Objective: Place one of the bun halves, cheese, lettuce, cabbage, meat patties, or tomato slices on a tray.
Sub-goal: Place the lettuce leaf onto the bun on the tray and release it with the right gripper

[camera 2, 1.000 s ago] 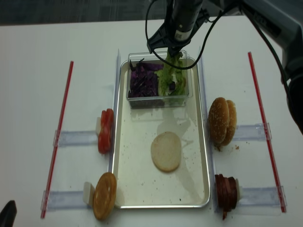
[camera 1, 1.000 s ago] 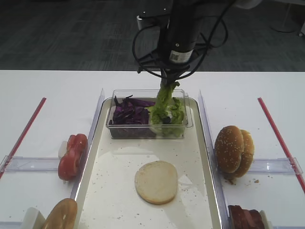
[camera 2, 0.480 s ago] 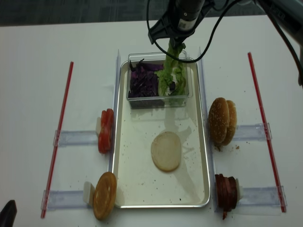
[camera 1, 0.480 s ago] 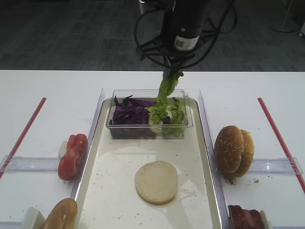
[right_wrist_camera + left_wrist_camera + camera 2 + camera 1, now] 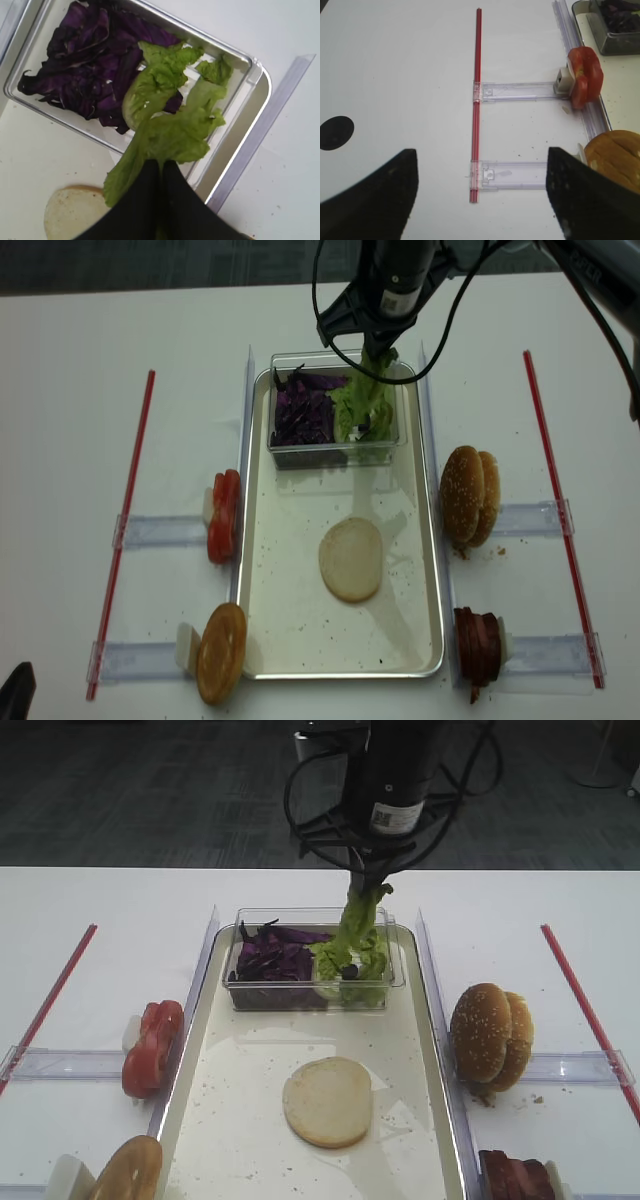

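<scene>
Right gripper (image 5: 161,172) pinching lettuce (image 5: 167,130), lifted over tub (image 5: 312,960) at top centre. Drop onto tray (image 5: 215,1120) w/ bun disc (image 5: 327,1101) still left.

I see a lab or office test room: a plain white table (image 5: 100,920) marked with thin red strips (image 5: 124,520) and clear plastic holders (image 5: 517,91), dark grey carpet-tiled floor (image 5: 140,790) behind.

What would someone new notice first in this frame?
The right gripper, shut on a lettuce leaf dangling above the clear tub at the tray's far end. Next, purple cabbage fills the tub's left half, and a pale bun disc lies mid-tray.
</scene>
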Available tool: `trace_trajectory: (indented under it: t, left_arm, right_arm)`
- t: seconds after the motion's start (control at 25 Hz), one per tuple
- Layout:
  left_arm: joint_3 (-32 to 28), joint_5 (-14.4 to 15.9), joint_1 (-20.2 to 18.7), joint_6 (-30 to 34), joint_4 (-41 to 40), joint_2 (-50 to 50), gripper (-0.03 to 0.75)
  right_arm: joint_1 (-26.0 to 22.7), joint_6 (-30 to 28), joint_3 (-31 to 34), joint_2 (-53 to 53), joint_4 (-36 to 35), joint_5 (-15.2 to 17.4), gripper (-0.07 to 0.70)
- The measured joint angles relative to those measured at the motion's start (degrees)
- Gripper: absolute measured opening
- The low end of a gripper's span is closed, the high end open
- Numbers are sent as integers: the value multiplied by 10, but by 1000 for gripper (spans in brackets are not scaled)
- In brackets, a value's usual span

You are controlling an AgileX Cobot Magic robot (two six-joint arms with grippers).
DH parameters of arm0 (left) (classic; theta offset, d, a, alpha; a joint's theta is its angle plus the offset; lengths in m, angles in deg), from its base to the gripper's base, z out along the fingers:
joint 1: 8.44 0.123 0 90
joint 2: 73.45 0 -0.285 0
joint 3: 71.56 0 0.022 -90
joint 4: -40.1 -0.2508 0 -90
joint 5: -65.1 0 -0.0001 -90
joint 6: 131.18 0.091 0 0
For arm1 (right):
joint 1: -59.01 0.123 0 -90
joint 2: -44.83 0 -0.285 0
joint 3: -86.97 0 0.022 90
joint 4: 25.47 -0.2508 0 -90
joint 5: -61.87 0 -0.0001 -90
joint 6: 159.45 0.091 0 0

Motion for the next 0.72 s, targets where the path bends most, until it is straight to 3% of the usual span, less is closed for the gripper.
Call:
trace_trajectory:
  t: [0.72]
  left_arm:
    - [0,0,0,0,0,0,491]
  right_arm:
    - [37,17,17,-44,-52,9,53]
